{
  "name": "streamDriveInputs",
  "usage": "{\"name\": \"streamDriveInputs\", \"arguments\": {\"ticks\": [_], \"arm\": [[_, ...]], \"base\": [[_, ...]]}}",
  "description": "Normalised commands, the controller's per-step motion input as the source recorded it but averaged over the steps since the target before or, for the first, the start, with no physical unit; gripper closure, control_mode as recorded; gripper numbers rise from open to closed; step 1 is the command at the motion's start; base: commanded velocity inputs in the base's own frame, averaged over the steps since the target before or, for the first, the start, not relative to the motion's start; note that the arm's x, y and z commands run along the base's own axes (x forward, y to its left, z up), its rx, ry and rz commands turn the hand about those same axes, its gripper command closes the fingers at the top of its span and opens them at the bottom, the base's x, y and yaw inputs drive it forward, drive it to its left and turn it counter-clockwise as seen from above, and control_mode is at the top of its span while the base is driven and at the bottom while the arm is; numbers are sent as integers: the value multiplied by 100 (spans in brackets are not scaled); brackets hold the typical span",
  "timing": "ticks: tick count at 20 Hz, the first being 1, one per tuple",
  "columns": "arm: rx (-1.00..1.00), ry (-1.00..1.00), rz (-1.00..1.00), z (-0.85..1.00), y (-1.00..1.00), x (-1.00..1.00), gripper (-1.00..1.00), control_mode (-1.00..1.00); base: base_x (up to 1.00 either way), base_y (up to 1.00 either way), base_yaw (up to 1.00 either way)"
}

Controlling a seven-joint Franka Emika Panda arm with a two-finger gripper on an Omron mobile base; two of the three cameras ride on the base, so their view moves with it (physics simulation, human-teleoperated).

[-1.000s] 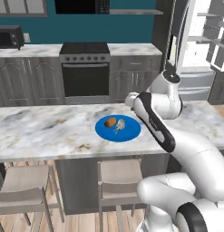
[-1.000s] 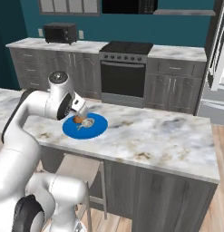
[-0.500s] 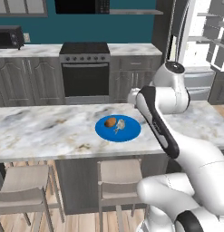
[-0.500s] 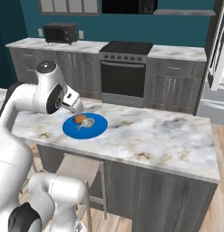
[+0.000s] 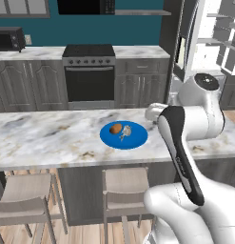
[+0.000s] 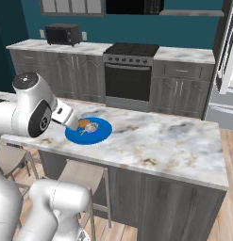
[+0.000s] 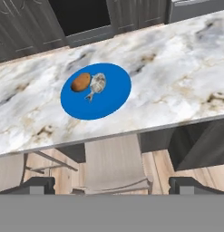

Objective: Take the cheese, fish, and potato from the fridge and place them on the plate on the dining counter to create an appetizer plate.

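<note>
A bright blue plate (image 5: 136, 137) sits on the marble-topped dining bench (image 5: 52, 136), carrying a brown potato (image 5: 116, 128) and a small silvery fish (image 5: 126, 131) that lie side by side, touching or very nearly so, on the half of the plate toward the stove. From the right base view the same plate (image 6: 100, 133) lies near the bench's near-left end, the potato (image 6: 83, 124) partly tucked behind the white arm's hand and the fish (image 6: 91, 127) just beside it. The hand view looks down across the bench at the plate (image 7: 109, 97), potato (image 7: 80, 82) and fish (image 7: 96, 83). The hand (image 7: 111, 183) hangs back from the bench on the stool side, above a pale upholstered stool (image 7: 114, 163); its two dark fingertips (image 7: 38, 185) stand spread as wide as they go, with nothing between them. No cheese is on the plate. Behind the bench runs a row of grey cabinets with a black stove (image 5: 89, 71) set in the middle and a dark toaster oven (image 6: 63, 34) on the marble top to its left. The fridge (image 5: 204, 40) stands at the far right with a door swung open, showing white shelves; what rests on them cannot be made out. One more stool is drawn up under the bench's near edge.
</note>
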Motion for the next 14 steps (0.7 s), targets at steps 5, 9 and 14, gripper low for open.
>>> {"name": "streamDriveInputs", "arguments": {"ticks": [5,9,14], "arm": [[0,-5,0,3,-2,-38,-100,-100],[0,-5,0,2,0,-11,-100,-100],[0,-1,2,0,0,-1,-100,100]], "base": [[0,0,0],[0,0,0],[-1,-7,-1]]}}
